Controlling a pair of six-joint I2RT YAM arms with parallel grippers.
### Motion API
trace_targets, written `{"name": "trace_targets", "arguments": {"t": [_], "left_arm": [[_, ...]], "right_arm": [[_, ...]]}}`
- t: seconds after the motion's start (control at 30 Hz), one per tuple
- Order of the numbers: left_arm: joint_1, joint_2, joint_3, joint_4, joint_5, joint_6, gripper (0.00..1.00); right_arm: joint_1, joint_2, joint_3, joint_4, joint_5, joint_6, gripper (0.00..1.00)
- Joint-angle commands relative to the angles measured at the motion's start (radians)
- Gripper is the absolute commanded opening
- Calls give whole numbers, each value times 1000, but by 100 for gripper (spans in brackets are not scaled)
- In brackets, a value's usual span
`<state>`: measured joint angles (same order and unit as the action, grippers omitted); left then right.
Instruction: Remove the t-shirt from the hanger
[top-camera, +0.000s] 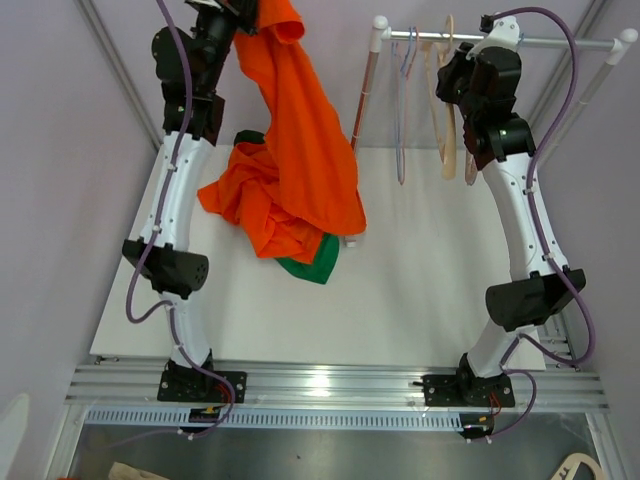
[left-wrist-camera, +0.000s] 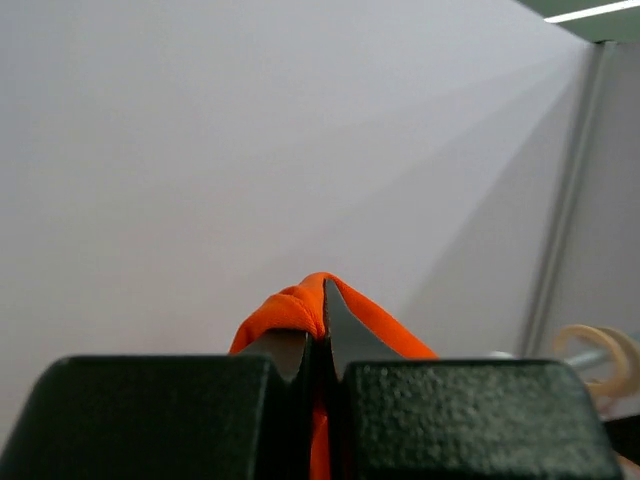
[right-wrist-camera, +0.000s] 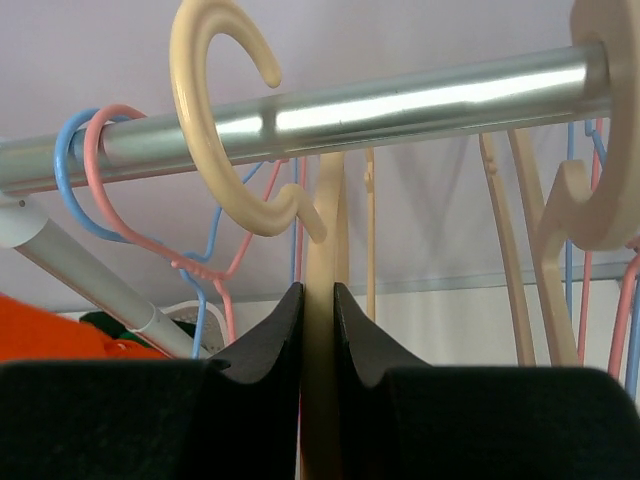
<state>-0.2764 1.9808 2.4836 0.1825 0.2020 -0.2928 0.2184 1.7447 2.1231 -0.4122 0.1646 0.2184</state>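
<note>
An orange t-shirt (top-camera: 305, 150) hangs from my left gripper (top-camera: 262, 12) at the top left, its lower end draping onto the table. In the left wrist view my left gripper (left-wrist-camera: 321, 330) is shut on a fold of the orange t-shirt (left-wrist-camera: 290, 310). My right gripper (top-camera: 462, 75) is up at the rail (top-camera: 545, 42). In the right wrist view my right gripper (right-wrist-camera: 318, 325) is shut on the stem of a cream hanger (right-wrist-camera: 322, 260) whose hook (right-wrist-camera: 205, 110) is in front of the metal rail (right-wrist-camera: 400, 105).
More orange cloth (top-camera: 255, 200) and a green garment (top-camera: 315, 262) lie heaped on the white table (top-camera: 430, 280) at the left. Pink and blue wire hangers (right-wrist-camera: 110, 190) and other cream hangers (top-camera: 445, 110) hang on the rail. A white post (top-camera: 368, 85) holds the rail's left end.
</note>
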Motion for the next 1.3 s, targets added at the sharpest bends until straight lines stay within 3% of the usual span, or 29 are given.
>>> {"name": "trace_targets", "arguments": {"t": [0.0,0.13,0.33,0.4,0.53,0.63,0.83,0.97,1.17,1.27], "left_arm": [[140,38,35,146,-24,-110,1],[192,76,-37,121,-3,-172,1],[166,105,-227,-11,66,-265,1],[112,43,-389,1,68,-258,1],[-7,-77,-583,31,-19,-145,1],[-30,-131,-690,17,-26,-218,1],[-96,-240,-951,-135,-338,-310,1],[-89,-202,-956,-280,-444,-359,1],[-57,-125,-873,-412,-362,-381,1],[-34,-25,-798,-486,-250,-388,12]], "right_arm": [[-2,7,25,98,-31,-50,0],[-14,50,55,87,-28,-51,0],[-19,53,52,78,-36,-7,0],[-22,42,35,82,-33,-7,0],[-24,36,34,59,-20,-16,0],[-28,27,17,49,-22,-13,0],[-30,10,-31,78,-5,-17,0],[-33,10,-31,75,-11,-17,0],[-36,1,-32,75,-19,-21,0],[-34,1,-35,72,-23,-14,0]]}}
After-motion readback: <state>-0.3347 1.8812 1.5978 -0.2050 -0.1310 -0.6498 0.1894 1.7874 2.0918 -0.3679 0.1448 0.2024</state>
